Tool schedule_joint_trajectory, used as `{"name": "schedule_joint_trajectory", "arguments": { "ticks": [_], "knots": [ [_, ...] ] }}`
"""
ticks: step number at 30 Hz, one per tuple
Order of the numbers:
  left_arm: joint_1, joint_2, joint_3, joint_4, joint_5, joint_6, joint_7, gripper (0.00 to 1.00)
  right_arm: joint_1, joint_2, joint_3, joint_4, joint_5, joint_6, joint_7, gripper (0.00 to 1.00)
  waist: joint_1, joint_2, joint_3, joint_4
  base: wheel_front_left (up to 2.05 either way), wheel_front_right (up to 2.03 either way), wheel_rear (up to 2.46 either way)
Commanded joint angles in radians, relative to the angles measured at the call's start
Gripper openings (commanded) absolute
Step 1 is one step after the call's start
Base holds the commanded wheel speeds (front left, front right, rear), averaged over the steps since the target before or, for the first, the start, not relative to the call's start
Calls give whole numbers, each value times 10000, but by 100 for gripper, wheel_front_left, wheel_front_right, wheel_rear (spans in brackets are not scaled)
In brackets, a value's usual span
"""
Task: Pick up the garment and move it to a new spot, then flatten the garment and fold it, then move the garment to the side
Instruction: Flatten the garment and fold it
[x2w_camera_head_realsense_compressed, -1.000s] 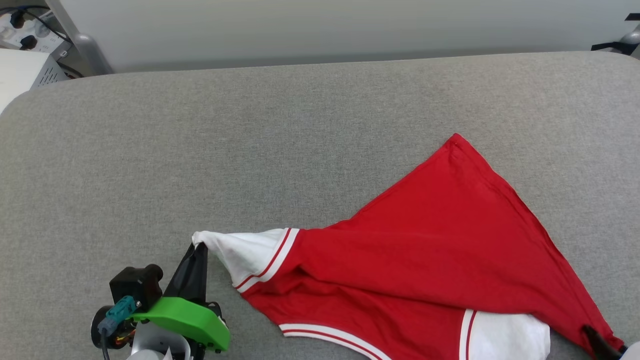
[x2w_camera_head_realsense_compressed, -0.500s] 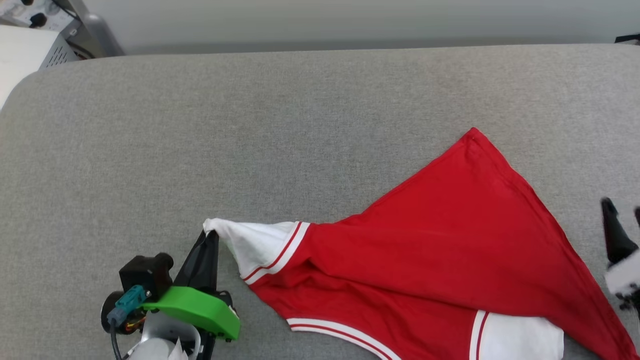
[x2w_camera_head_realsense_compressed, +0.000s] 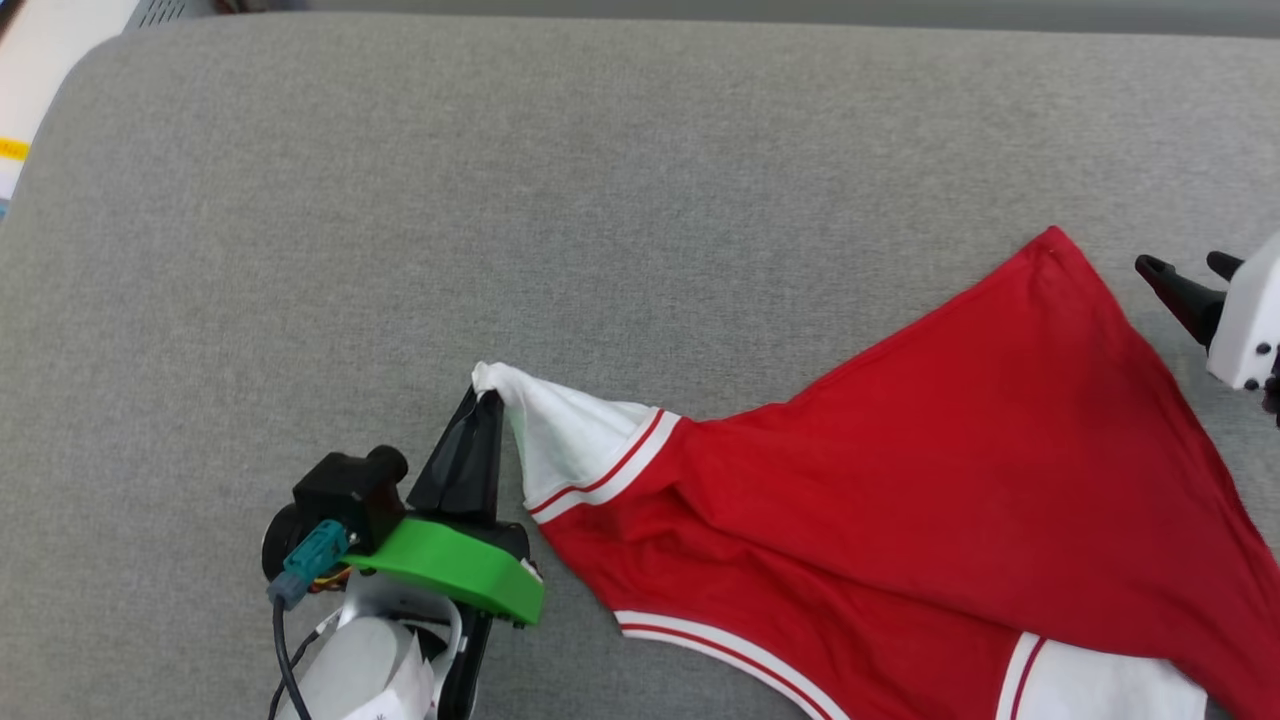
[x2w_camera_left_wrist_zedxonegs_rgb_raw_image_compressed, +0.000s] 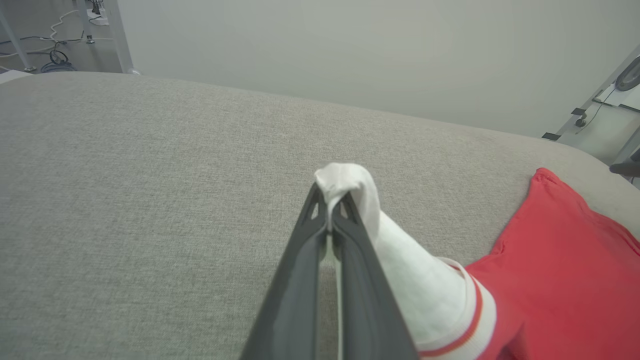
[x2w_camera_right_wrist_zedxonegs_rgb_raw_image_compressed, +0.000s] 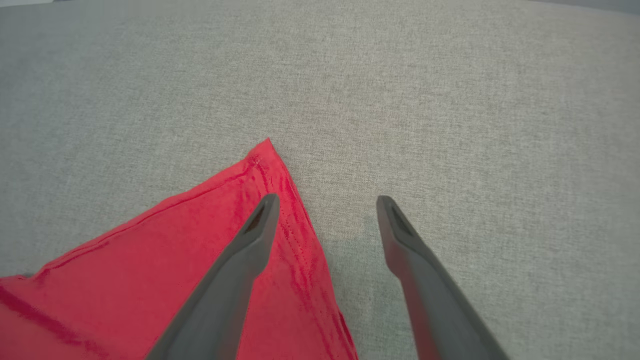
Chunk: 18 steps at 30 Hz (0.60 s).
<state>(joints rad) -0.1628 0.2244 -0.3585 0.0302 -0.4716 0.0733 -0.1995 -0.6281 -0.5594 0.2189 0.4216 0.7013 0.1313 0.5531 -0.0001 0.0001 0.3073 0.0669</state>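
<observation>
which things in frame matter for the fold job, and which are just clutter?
Job: garment, red with white sleeves; left gripper, shut on one sleeve tip; right gripper, open by the red corner; grey padded surface under it.
Lying about: floor cables; metal leg; white object.

No readable text: no words, labels, brand names, numbers or signs can be made out in any camera view.
</observation>
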Motion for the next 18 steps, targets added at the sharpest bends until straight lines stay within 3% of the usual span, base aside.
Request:
{"name": "schedule_joint_trajectory", "arguments": {
  "ticks": [1,9,18],
  "knots": [
    [-247,-70,-51,38,84,-70,-86,0,-346,-123,267,119,85,-6,255,100,1,-1,467,410,0,0,0],
    [-815,-381,-288,246,181,-243,-291,0,-1489,-555,2112,934,500,-6,830,100,1,-1,1090,770,0,0,0],
    [-917,-550,-294,516,181,-294,-460,0,-1295,-594,3657,1997,1561,-6,1213,100,1,-1,1354,835,0,0,0]
  ]
}}
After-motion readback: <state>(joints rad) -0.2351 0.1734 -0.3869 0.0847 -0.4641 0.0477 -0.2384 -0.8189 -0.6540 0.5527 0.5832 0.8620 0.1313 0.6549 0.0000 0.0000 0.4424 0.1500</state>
